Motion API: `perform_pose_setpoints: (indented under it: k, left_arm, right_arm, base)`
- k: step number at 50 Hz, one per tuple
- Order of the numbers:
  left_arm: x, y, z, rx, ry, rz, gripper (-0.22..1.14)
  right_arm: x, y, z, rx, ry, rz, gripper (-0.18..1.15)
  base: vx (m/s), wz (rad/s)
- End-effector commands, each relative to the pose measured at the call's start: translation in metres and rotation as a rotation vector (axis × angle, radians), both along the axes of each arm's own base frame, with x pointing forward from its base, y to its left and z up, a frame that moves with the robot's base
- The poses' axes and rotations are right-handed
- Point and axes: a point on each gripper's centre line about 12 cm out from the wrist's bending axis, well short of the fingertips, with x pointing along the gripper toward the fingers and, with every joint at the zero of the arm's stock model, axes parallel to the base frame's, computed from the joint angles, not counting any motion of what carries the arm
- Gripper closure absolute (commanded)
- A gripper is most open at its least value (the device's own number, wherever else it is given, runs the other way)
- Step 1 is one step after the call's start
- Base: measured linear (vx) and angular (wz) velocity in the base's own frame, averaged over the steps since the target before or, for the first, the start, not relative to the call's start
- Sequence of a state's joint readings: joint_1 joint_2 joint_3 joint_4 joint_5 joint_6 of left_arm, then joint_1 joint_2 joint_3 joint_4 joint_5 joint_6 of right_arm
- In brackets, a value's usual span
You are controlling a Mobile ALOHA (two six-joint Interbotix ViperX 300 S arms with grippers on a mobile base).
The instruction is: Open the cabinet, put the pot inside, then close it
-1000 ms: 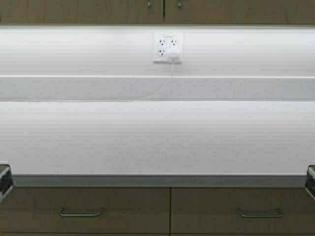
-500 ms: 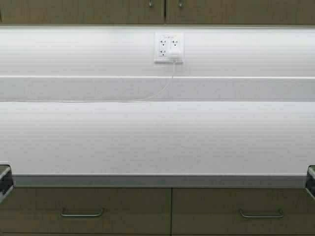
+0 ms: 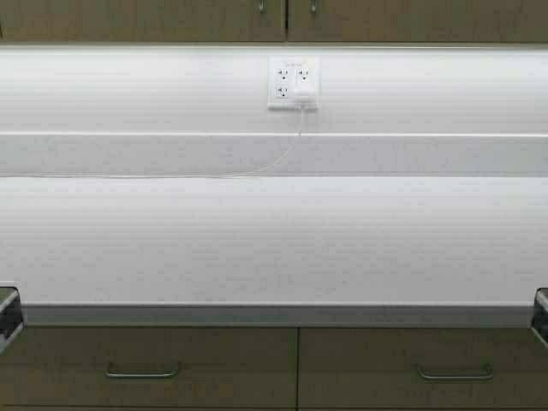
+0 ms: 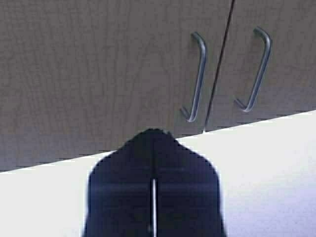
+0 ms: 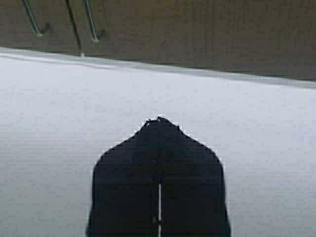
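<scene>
- Left gripper [image 4: 154, 136]: jaws pressed together, raised toward the upper cabinet [image 4: 98, 69], whose two door handles [image 4: 197, 76] flank the centre seam.
- Right gripper [image 5: 159, 122]: jaws pressed together, held over the white counter [image 3: 274, 240].
- Pot: not visible in any view; its position cannot be told.
- Step in hand, judged: opening the cabinet. Spread the jaws, align them squarely with one handle, then pull along the door's arc.
</scene>
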State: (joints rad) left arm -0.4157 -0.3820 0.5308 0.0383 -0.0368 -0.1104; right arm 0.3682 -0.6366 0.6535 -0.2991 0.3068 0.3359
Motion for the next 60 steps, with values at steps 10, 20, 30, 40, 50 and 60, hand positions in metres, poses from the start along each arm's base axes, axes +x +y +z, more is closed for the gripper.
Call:
perform_pose_setpoints:
  k: [10, 20, 30, 40, 50, 60]
  left_arm:
    - [-0.0075, 0.0027, 0.0047, -0.007, -0.019, -0.002, 0.88]
    - [-0.0076, 0.0027, 0.0039, -0.007, -0.015, -0.002, 0.88]
    - [-0.0075, 0.0027, 0.004, -0.007, -0.017, -0.002, 0.88]
    - [-0.0075, 0.0027, 0.004, -0.003, -0.019, -0.002, 0.88]
    - [-0.0075, 0.0027, 0.004, -0.003, -0.019, -0.002, 0.88]
    - [-0.0075, 0.0027, 0.0047, -0.005, -0.019, -0.002, 0.88]
  right_arm:
    - [-0.0018, -0.0001, 0.0062, 0.005, -0.021, 0.004, 0.91]
    - [-0.0022, -0.0002, 0.0067, 0.005, -0.022, 0.004, 0.91]
    - [-0.0022, -0.0002, 0.0067, 0.005, -0.022, 0.004, 0.91]
    - [-0.0022, -0.0003, 0.0061, 0.001, -0.022, 0.004, 0.91]
    - [-0.0022, -0.0003, 0.0054, 0.0, -0.021, 0.004, 0.91]
    - [-0.0023, -0.0004, 0.0048, -0.001, -0.019, 0.004, 0.91]
  base:
    - [0.0, 0.0]
    - [0.0, 0.0]
    - [0.0, 0.0]
    - [0.0, 0.0]
    - [0.0, 0.0]
    - [0.0, 0.0]
